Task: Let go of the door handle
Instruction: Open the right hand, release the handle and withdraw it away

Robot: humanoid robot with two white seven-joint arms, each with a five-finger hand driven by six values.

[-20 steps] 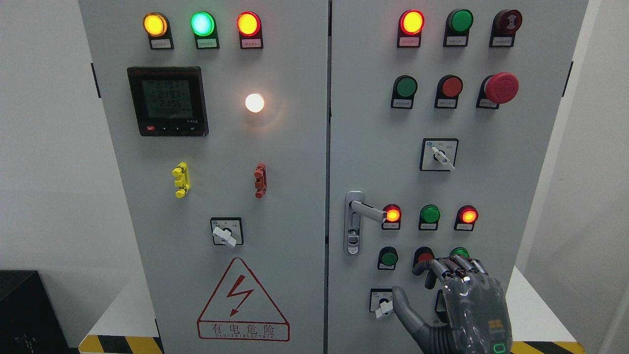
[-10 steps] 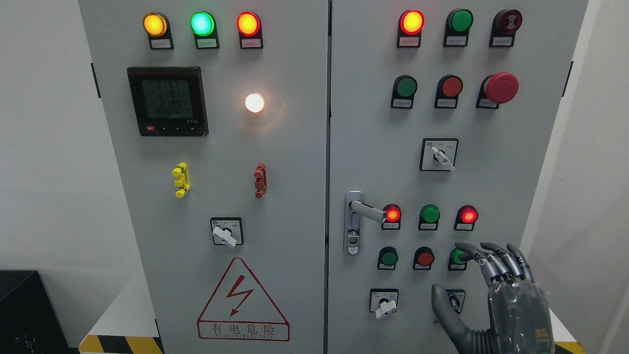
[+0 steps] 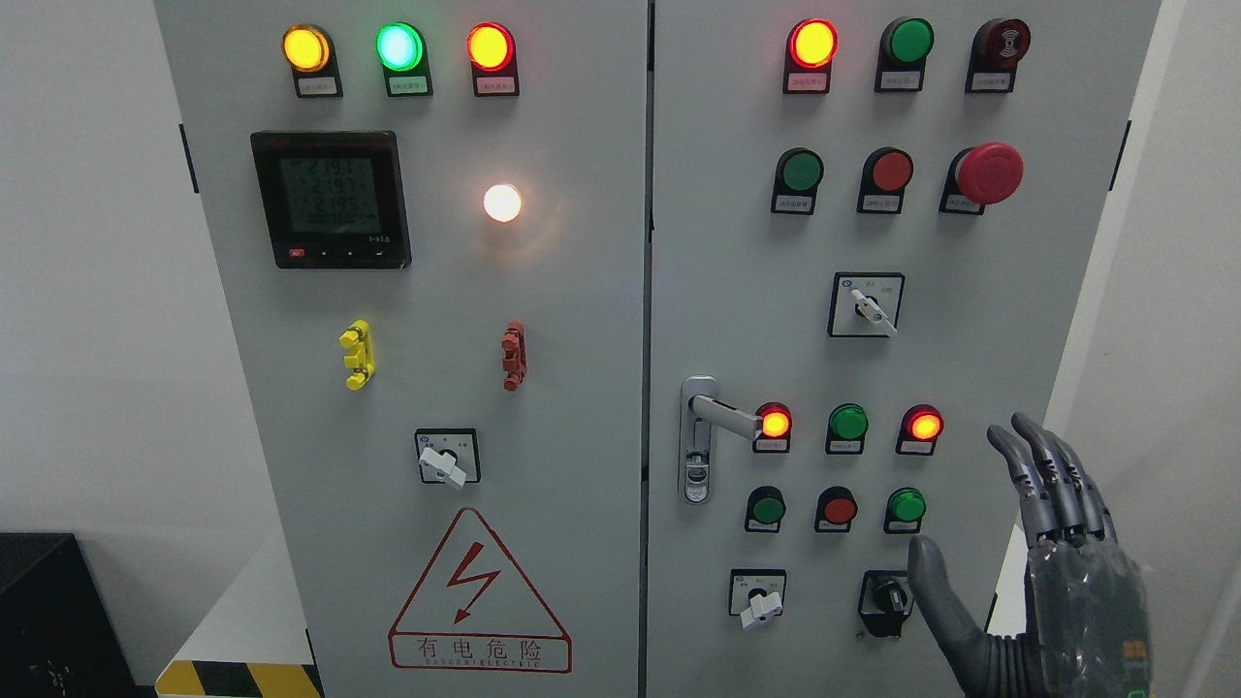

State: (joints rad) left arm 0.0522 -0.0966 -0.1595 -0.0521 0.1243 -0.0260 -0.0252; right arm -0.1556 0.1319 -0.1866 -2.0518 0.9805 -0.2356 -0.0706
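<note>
The silver door handle [image 3: 725, 414] sits on the right door of the grey electrical cabinet [image 3: 582, 388], its lever pointing right toward a lit red lamp [image 3: 774, 424]. Nothing touches the handle. My right hand [image 3: 979, 514] is at the lower right, well away from the handle, near the cabinet's right edge. Its fingers [image 3: 1052, 475] are stretched upward and its thumb [image 3: 936, 586] is spread to the left; it holds nothing. My left arm does not appear.
The right door carries lamps, push buttons, a red emergency stop [image 3: 989, 174] and rotary switches [image 3: 868, 305]. The left door has a meter [image 3: 331, 200], a lit white lamp [image 3: 502, 203] and a warning triangle [image 3: 478, 591]. White walls flank the cabinet.
My right hand has moved right and upward, from in front of the lower buttons to the cabinet's right edge, and its fingers have straightened. The handle has stayed still.
</note>
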